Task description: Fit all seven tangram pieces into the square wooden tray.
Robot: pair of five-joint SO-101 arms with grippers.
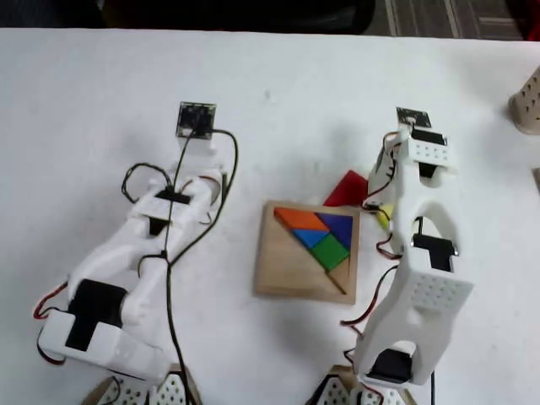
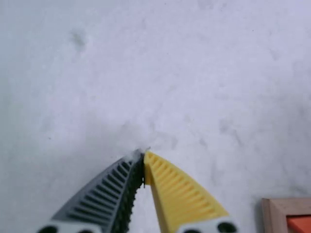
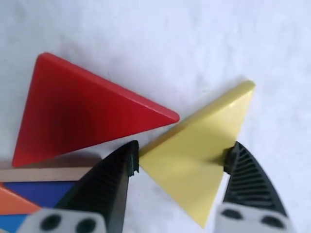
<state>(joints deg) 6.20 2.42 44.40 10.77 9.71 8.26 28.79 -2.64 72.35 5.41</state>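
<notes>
The tray (image 1: 283, 274) is lying mid-desk, with five pieces (image 1: 322, 238), orange, purple, blue, green and brown, filling the half nearer the right arm. The other half is showing bare wood. The yellow triangle (image 3: 194, 165) is lying flat on the desk (image 1: 278, 84) just outside the tray's far corner. The red triangle (image 3: 73, 116) is just beside it, its sharp tip almost meeting the yellow edge.

The step in hand is looking like the pickup of the yellow triangle. The right claw (image 3: 183, 156) is standing wide and straddling that piece, one black fingertip at a corner and the other against the opposite edge. Whether the pads are already pressing is not clear.

The next move is probably calling for a firm squeeze across those slanted edges, which may be letting the piece twist or slip. After that come a lift clear of the red triangle and a turn to match the bare half of the tray.

The left claw (image 2: 144, 156) is resting closed, grey and yellow fingers together and holding nothing. It is sitting over bare desk on the tray's other side, well apart from the loose pieces.
</notes>
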